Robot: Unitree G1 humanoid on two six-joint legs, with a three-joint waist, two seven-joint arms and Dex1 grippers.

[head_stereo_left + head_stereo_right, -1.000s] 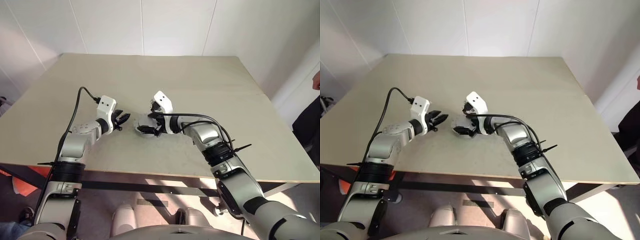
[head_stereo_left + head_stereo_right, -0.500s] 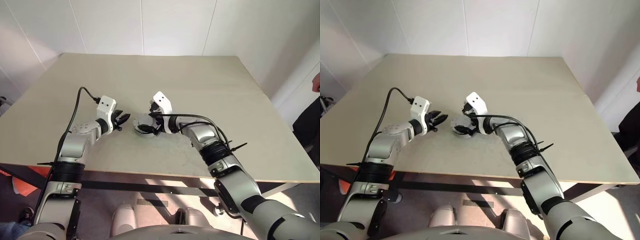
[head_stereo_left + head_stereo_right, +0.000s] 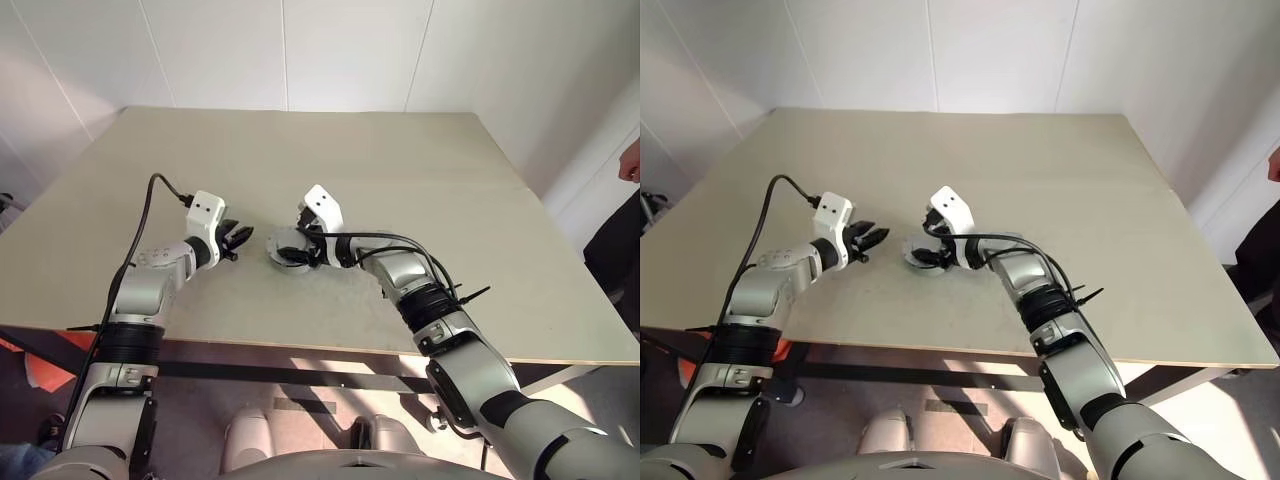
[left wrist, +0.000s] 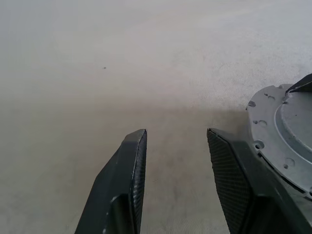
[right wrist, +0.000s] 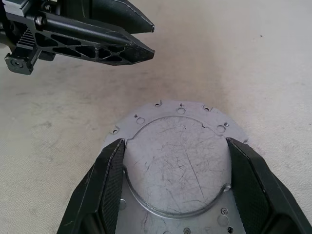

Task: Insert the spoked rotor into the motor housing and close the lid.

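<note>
**Right wrist view: right pincer being narrowed around a round silver disc on the table**

Compared with a second ago, the right gripper point(image 5: 175, 141) is being shown with its two black fingers point(image 5: 109, 180) drawn closer together. They were spread wider around the disc in the earlier head-camera pictures. The right arm's elbow is also being seen a little nearer the middle of the table point(image 3: 400, 150) than before. The left gripper point(image 4: 175, 131) and the disc are being seen in much the same places as before.

A round silver disc point(image 5: 178, 165) is being seen lying flat on the beige table, near the front middle. It is being shown as a scratched, smooth raised circle, ringed by a thin flange dotted with small holes. No coils, ribs or spokes are being shown on it, so whether it is the motor housing, the lid or both joined cannot be told.

The right pincer's fingers are being held apart, one on each side of the raised circle. Their tips are being kept over the flange, right at the circle's edge. The disc is not being lifted, and whether it is being squeezed cannot be told.

The left pincer is being held low over the table just beside the disc. Its fingers are apart with only bare table between them. One finger is being shown right next to the disc's flange, and contact cannot be made out. In the right wrist view, the left pincer is being seen just beyond the disc, pointing across it.
</note>
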